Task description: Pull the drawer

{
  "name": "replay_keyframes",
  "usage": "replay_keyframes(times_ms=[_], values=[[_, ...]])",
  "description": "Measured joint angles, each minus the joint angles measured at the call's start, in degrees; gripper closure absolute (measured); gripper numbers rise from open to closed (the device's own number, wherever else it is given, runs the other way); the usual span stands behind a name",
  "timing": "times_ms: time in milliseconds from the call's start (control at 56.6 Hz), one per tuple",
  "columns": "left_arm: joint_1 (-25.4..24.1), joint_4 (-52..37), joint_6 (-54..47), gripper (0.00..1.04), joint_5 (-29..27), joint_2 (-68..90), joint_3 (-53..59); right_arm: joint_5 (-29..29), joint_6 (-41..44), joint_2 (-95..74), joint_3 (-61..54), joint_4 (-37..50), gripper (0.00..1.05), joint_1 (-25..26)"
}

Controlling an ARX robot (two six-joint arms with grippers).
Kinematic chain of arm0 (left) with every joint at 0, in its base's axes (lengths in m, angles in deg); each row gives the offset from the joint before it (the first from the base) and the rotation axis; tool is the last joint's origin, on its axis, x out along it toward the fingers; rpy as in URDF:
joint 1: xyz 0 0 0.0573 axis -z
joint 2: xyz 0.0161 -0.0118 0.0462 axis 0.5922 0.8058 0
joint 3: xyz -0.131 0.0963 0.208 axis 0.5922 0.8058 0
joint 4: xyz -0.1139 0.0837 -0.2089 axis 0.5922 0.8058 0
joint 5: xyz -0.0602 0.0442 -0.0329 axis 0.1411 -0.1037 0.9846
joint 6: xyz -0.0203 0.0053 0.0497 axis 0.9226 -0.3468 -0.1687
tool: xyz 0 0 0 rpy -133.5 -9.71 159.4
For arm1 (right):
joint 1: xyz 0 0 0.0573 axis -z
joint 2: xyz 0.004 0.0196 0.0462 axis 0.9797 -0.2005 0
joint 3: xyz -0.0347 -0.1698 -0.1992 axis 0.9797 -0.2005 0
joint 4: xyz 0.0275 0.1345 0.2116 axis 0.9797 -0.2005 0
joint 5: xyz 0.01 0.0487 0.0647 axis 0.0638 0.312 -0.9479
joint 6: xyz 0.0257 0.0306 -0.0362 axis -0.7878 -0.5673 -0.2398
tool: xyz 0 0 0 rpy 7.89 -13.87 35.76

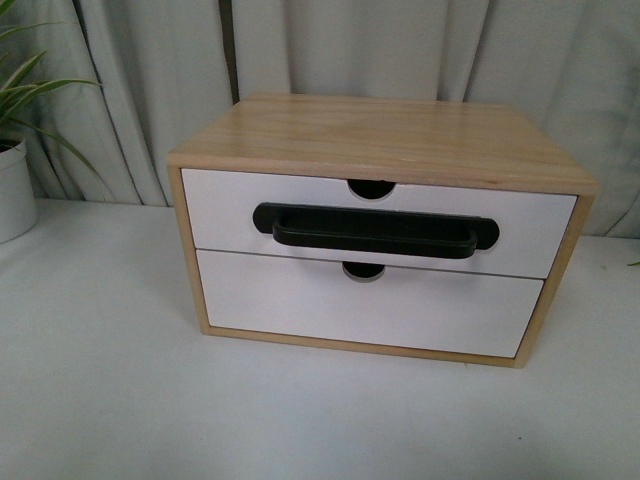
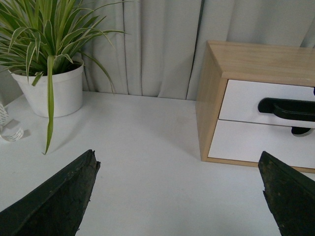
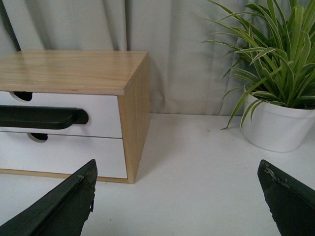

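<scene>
A: Drawer position?
B: The drawer (image 1: 225, 205) is the upper one in the wooden box (image 1: 390, 135), standing mid-bench (image 1: 100, 390) before a curtain. Its white front sits flush with the box edge, with the black bar handle (image 1: 375, 231) running across it, untouched. A plain white front (image 1: 370, 310) lies directly below.
A: Claws?
B: Left claw (image 2: 178, 160): spread wide, holding nothing, above bare bench, apart from the box. Right claw (image 3: 177, 167): likewise spread wide and empty, near the box's other side, not touching it
</scene>
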Motion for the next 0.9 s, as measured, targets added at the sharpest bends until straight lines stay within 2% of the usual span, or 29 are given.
replay_keyframes(times_ms=[901], values=[[0.00, 0.00, 0.00, 0.06, 0.00, 0.00, 0.00, -0.02, 0.00, 0.00, 0.00, 0.00, 0.09, 0.00]])
